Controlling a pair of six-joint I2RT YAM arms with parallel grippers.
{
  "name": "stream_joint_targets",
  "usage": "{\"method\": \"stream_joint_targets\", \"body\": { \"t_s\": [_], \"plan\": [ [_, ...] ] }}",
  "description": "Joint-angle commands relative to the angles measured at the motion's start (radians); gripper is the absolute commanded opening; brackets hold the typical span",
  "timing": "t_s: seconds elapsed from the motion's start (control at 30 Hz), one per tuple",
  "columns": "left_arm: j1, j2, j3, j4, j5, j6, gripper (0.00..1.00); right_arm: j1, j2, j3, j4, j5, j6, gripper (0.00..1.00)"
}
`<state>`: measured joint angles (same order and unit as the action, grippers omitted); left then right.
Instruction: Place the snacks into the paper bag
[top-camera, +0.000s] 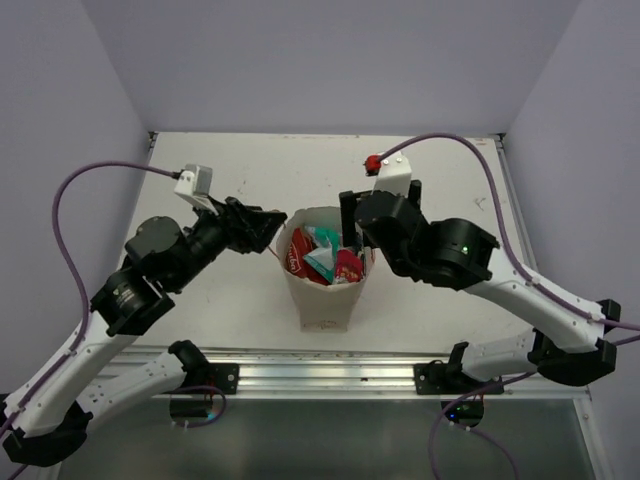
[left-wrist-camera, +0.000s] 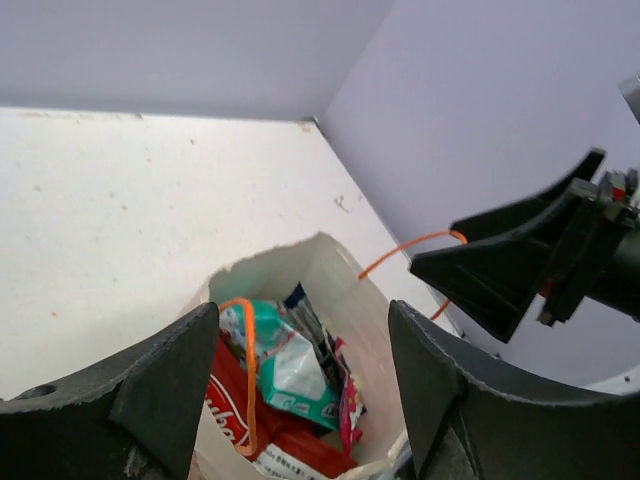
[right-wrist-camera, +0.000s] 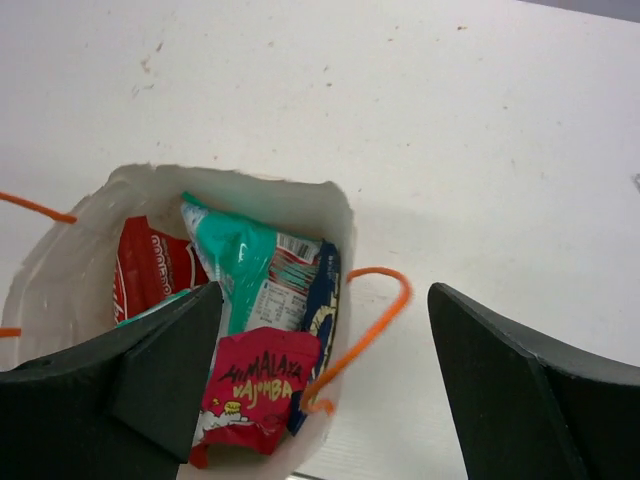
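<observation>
The paper bag (top-camera: 325, 300) stands upright at the table's near middle, its mouth open. Inside lie the snacks: the red-and-white chip bag (top-camera: 297, 252), the teal-and-white packet (top-camera: 323, 258) and a red packet (top-camera: 348, 266). The right wrist view shows the teal packet (right-wrist-camera: 245, 265), the dark blue packet (right-wrist-camera: 322, 310), the red packet (right-wrist-camera: 255, 385) and the chip bag (right-wrist-camera: 150, 275) in the bag (right-wrist-camera: 335, 215). My left gripper (top-camera: 272, 225) is open at the bag's left rim. My right gripper (top-camera: 352, 225) is open at its right rim. Both are empty.
The bag's orange-red string handle (right-wrist-camera: 370, 330) hangs outside its rim on the right side; another handle (left-wrist-camera: 245, 375) sticks out from the rim on the left. The white table (top-camera: 250, 170) ends at lilac walls behind and at both sides.
</observation>
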<state>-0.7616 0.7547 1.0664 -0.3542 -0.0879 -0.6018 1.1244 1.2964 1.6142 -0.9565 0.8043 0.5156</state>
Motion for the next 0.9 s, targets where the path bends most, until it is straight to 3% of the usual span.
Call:
{"method": "stream_joint_targets", "body": {
  "t_s": [0.0, 0.13, 0.27, 0.47, 0.6, 0.67, 0.87],
  "plan": [
    [-0.005, -0.015, 0.142, -0.075, -0.199, 0.066, 0.73, -0.003, -0.072, 0.113, -0.204, 0.162, 0.118, 0.88],
    [-0.005, 0.009, 0.231, -0.210, -0.398, 0.105, 0.75, -0.005, -0.117, 0.139, -0.362, 0.274, 0.193, 0.94],
    [-0.005, 0.081, 0.283, -0.359, -0.588, 0.128, 0.85, -0.008, -0.173, 0.092, -0.499, 0.351, 0.329, 0.95],
    [0.042, 0.221, 0.251, -0.404, -0.555, 0.142, 0.92, -0.052, -0.247, -0.105, -0.513, 0.285, 0.409, 0.95],
    [0.223, 0.204, 0.221, -0.344, -0.438, 0.203, 0.93, -0.072, -0.244, -0.259, -0.518, 0.243, 0.484, 0.99],
    [0.286, 0.209, 0.234, -0.341, -0.427, 0.224, 0.93, -0.081, -0.226, -0.289, -0.553, 0.243, 0.565, 0.99],
    [0.324, 0.227, 0.264, -0.319, -0.424, 0.251, 0.95, -0.138, -0.158, -0.294, -0.632, 0.312, 0.705, 0.99]
  ]
}}
